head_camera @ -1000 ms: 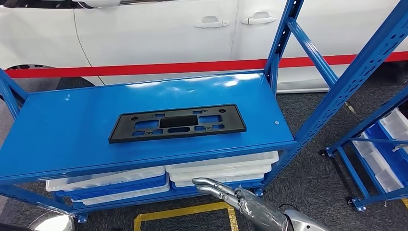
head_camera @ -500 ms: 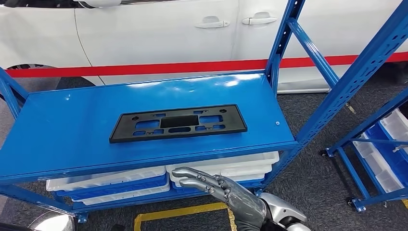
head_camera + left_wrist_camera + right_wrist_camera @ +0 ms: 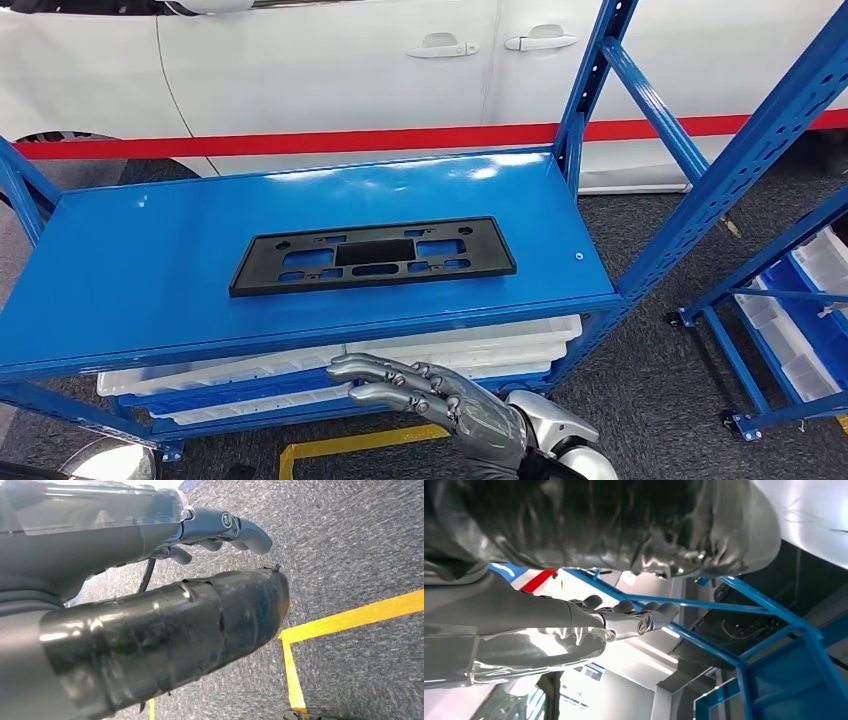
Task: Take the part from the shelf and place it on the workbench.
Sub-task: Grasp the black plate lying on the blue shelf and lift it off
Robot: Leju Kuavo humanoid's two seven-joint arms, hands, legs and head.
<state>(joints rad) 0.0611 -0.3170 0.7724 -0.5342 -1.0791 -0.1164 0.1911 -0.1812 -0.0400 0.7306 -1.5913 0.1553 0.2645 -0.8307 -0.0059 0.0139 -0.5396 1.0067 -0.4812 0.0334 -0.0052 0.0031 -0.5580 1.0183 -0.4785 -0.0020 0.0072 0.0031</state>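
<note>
A flat black plastic part (image 3: 372, 256) with several cut-outs lies in the middle of the blue shelf (image 3: 150, 260). My right hand (image 3: 430, 395) is low in front of the shelf's front edge, below the part. Its fingers are stretched out toward the left, slightly apart, and hold nothing. The right wrist view has the same hand (image 3: 624, 617) empty, with blue shelf beams beyond it. My left hand (image 3: 165, 595) hangs over grey carpet, its fingers loosely extended and empty.
White and blue trays (image 3: 460, 350) are stacked under the shelf, just behind my right hand. Blue uprights (image 3: 590, 80) rise at the shelf's right end. Another rack (image 3: 790, 290) stands at the right. A white car is behind. Yellow tape (image 3: 360, 445) marks the floor.
My right hand has come up and moved left, from the lower right toward the space under the shelf's front edge. The part has not moved.
</note>
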